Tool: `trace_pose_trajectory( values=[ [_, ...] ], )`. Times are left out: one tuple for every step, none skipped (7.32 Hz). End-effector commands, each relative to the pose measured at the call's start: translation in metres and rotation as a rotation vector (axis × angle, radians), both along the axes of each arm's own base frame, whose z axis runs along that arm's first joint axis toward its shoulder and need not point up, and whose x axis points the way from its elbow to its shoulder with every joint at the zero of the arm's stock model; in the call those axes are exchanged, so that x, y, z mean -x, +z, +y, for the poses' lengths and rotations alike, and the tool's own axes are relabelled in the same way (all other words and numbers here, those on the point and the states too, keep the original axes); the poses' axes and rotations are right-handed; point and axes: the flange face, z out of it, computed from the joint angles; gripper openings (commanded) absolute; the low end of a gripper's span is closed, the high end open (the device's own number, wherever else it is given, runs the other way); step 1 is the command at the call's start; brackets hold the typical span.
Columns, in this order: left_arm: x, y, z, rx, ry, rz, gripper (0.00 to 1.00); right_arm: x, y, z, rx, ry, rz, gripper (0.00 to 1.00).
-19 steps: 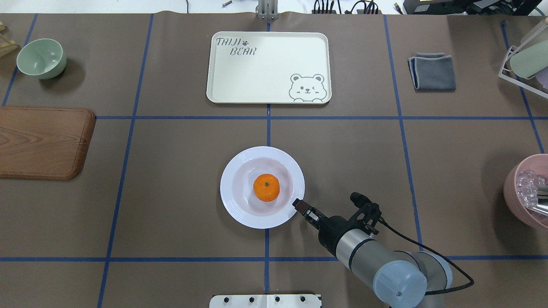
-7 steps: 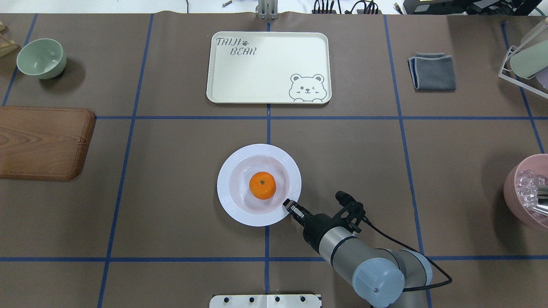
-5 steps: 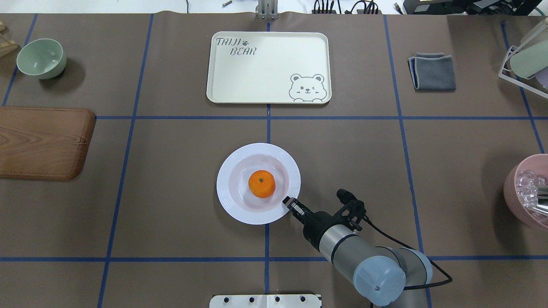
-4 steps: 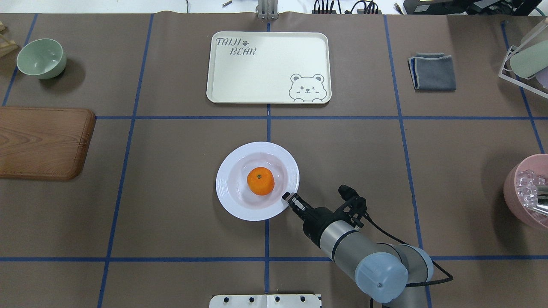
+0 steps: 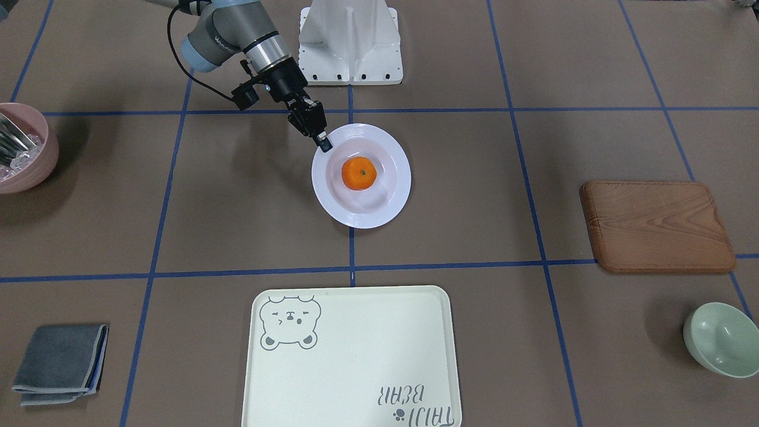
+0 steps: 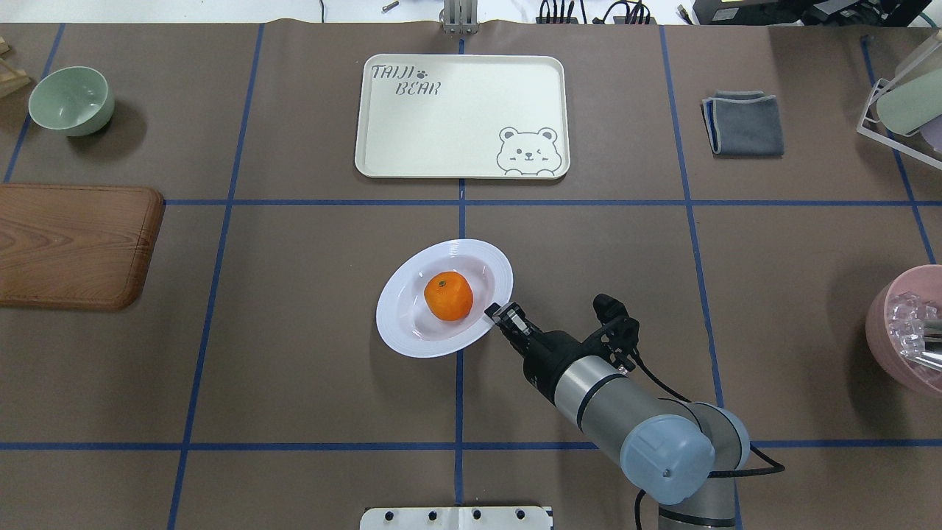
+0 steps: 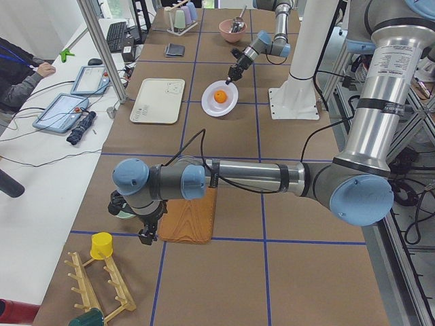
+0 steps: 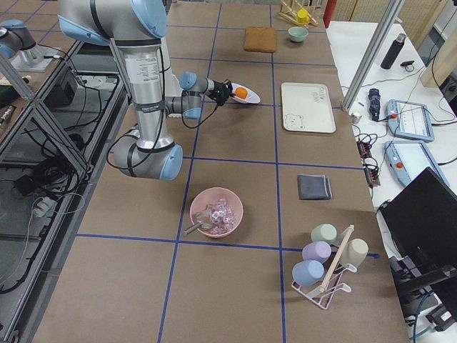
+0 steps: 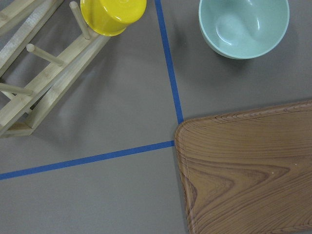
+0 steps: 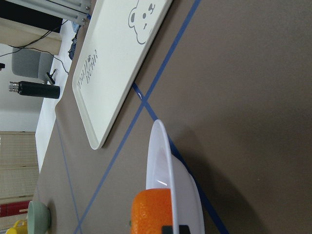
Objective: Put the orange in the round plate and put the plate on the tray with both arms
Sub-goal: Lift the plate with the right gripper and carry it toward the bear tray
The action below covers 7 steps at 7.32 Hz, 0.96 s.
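Observation:
The orange [image 6: 449,296] lies inside the round plate [image 6: 397,333], a glossy white one near the table's middle. My right gripper [image 6: 494,313] is shut on the plate's near-right rim. The plate is tilted and casts a shadow on the table below it. In the front-facing view the right gripper [image 5: 323,144] pinches the round plate [image 5: 367,218] beside the orange [image 5: 359,174]. The cream tray [image 6: 456,118] lies bare farther back. My left gripper [image 7: 146,234] hangs by the wooden board at the table's left end; I cannot tell whether it is open or shut.
A wooden board [image 6: 73,243] and a pale green bowl [image 6: 71,99] are at the left. A grey cloth [image 6: 743,124], a cup rack [image 6: 901,103] and a pink bowl [image 6: 909,324] are at the right. A wooden rack with a yellow cup [image 9: 112,14] stands near the left gripper.
My right gripper has closed on the plate's rim, then carried it a little toward the tray and tipped it. The orange has stayed in the plate.

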Motion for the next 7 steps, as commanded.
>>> trace_pose_trajectory(
  values=[
    [0.000,-0.001,0.000,-0.001,0.000,0.000,0.98,-0.009,-0.009,-0.002,-0.006,0.030,-0.088,0.00],
    [0.000,0.001,0.001,0.002,0.000,0.000,0.98,-0.012,-0.022,-0.009,-0.008,0.059,-0.115,0.00],
    [0.000,0.001,0.001,0.001,0.001,0.000,0.98,-0.016,-0.036,-0.023,-0.012,0.087,-0.139,0.00],
    [0.000,0.002,0.001,0.001,0.002,0.000,0.98,-0.023,-0.039,-0.040,0.010,0.126,-0.162,0.00],
    [0.000,0.003,0.001,0.004,0.001,0.000,0.98,-0.021,-0.029,-0.058,0.049,0.168,-0.169,0.00],
    [0.000,0.003,0.002,0.005,0.001,0.000,0.98,-0.016,-0.024,-0.090,0.085,0.229,-0.177,0.00],
    [0.000,0.005,0.004,0.008,0.001,0.001,0.98,-0.005,-0.023,-0.130,0.125,0.291,-0.133,0.00]
  ],
)
